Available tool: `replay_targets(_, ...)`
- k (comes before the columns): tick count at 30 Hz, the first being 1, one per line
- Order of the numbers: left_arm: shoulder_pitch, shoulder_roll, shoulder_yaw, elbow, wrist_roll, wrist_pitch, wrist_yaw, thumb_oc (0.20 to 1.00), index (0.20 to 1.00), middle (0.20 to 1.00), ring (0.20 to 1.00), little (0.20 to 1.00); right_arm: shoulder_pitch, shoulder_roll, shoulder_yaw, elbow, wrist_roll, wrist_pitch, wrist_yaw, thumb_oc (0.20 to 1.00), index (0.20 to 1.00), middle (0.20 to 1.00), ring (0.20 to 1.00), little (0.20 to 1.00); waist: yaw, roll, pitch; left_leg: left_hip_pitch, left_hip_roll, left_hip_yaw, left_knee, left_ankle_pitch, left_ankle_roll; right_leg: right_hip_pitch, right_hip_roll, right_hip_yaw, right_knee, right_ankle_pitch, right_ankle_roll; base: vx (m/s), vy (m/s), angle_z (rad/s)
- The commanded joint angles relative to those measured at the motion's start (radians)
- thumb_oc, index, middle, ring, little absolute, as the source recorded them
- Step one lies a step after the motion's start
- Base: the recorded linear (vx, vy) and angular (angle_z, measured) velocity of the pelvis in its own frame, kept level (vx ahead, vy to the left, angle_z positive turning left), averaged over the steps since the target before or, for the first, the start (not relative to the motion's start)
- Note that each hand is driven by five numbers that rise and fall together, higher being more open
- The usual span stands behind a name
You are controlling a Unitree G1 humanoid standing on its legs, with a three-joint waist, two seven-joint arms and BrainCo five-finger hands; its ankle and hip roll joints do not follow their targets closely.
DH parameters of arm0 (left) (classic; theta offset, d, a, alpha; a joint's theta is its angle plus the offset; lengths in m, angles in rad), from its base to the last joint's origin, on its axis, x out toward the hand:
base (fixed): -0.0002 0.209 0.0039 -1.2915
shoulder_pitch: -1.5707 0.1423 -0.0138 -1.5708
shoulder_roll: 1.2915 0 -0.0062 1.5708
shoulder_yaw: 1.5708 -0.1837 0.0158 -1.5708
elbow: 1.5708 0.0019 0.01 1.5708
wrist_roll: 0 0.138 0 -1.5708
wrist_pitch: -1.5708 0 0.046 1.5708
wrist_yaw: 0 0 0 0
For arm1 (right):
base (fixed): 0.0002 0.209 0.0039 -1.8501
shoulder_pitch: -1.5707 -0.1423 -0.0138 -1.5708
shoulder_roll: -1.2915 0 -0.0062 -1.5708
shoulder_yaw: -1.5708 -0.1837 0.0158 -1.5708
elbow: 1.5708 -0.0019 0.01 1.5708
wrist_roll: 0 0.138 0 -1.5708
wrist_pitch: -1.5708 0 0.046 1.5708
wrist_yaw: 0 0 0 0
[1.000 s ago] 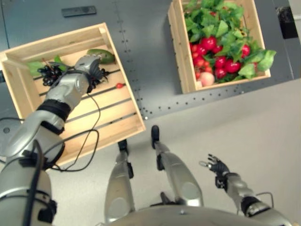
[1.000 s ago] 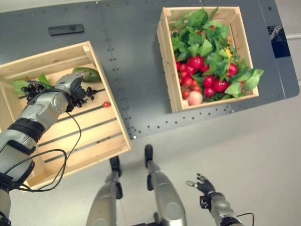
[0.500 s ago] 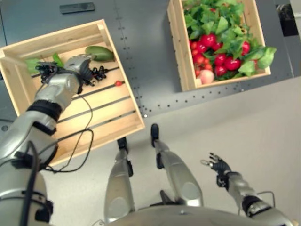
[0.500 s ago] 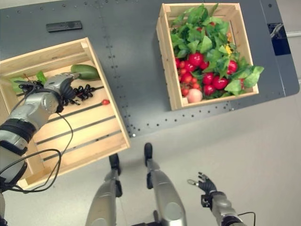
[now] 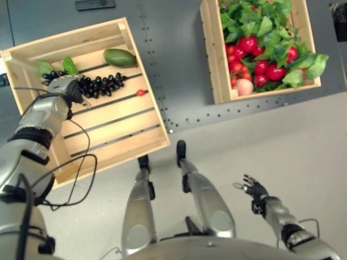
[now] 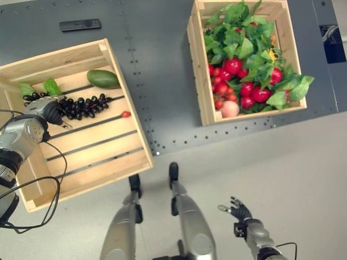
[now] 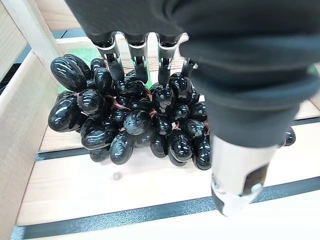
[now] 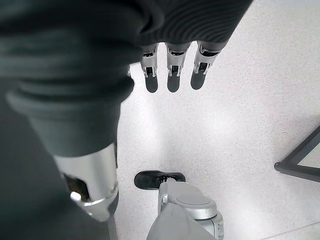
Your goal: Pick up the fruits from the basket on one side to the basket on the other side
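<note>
**Over the left crate: grapes waiting, hand above them**

Over in the left-hand wooden crate [image 6: 116,70], the left hand [image 6: 44,108] sits at the stalk end of a bunch of black grapes [image 6: 81,105]. From its wrist camera the fingers [image 7: 111,50] reach straight down with their dark tips touching the top berries, the thumb standing apart on the near side, nothing curled round the bunch. So that's a spread hand resting on the fruit, not a grip. The grapes lie on the slats, with a green mango [image 6: 103,79] just beyond them, a small red fruit [image 6: 126,114] close by, and two green leaves [image 6: 38,88] near the crate's far corner.

Across the dark desk [image 6: 162,81], well apart, the right-hand crate [image 6: 198,65] is piled with red fruits [image 6: 234,66], a pale peach [image 6: 230,109] and plenty of greenery. Fruit appears to be collecting on the right, so I read this as the pick-up step for the grapes, before the grip.

Meanwhile the right hand [image 6: 238,208] hangs low over the pale floor, fingers straight and relaxed, holding nothing.

Next call: close the left hand's fingers round the grapes, then lift them across to the full crate.
</note>
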Motion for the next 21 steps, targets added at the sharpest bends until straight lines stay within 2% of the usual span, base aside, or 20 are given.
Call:
replay_targets(1,0.06,0.045,0.05,0.029,0.011,0.017,-0.02,1.0,1.0,1.0,1.0,1.0,0.019,-0.063,0.002,-0.009,0.039,-0.016,0.0,1.0,1.0,1.0,1.0,1.0,0.005,0.002,-0.009,-0.047,-0.033,0.005,0.102,-0.094,0.055,-0.016,-0.007,-0.005,0.062,-0.053,0.086,0.0,0.0,0.0)
replay_targets(21,0.063,-0.026,0.042,0.044,0.019,0.016,0.013,1.0,1.0,1.0,1.0,1.0,0.028,-0.074,0.011,-0.044,0.044,-0.019,0.004,1.0,1.0,1.0,1.0,1.0,-0.016,-0.021,-0.001,-0.101,-0.028,0.003,0.123,-0.094,0.056,-0.066,-0.004,-0.005,0.082,-0.055,0.085,0.0,0.0,0.0)
